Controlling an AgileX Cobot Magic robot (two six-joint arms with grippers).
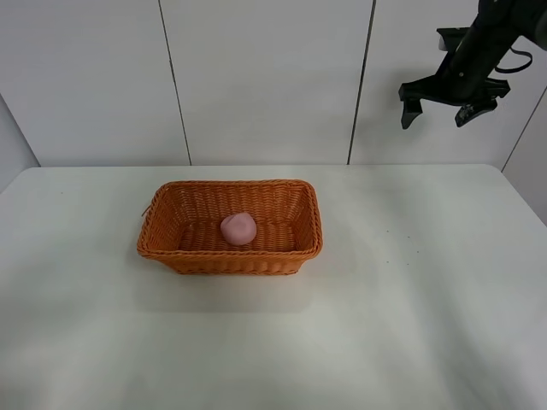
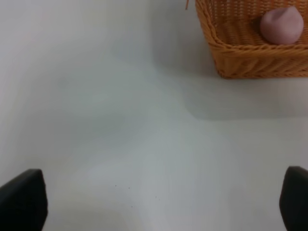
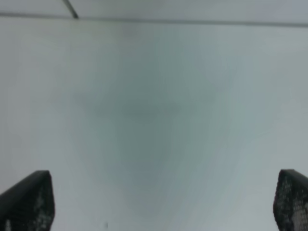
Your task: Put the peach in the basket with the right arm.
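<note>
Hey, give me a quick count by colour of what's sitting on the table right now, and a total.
Pink: 1, the peach, lying inside the basket.
Orange-brown: 1, the basket, standing on the white table.
Total: 2 things.

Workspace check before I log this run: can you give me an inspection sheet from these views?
Surface: white table, bare around the basket.
Job's things: peach lies inside the basket, on its floor.
Clutter: nothing seen.
Grippers: right gripper raised high above the table's far right, open, empty; left gripper open, empty, over bare table beside the basket.
Cables: dark cable looped on the right arm.
Surroundings: white panelled wall behind the table.
</note>
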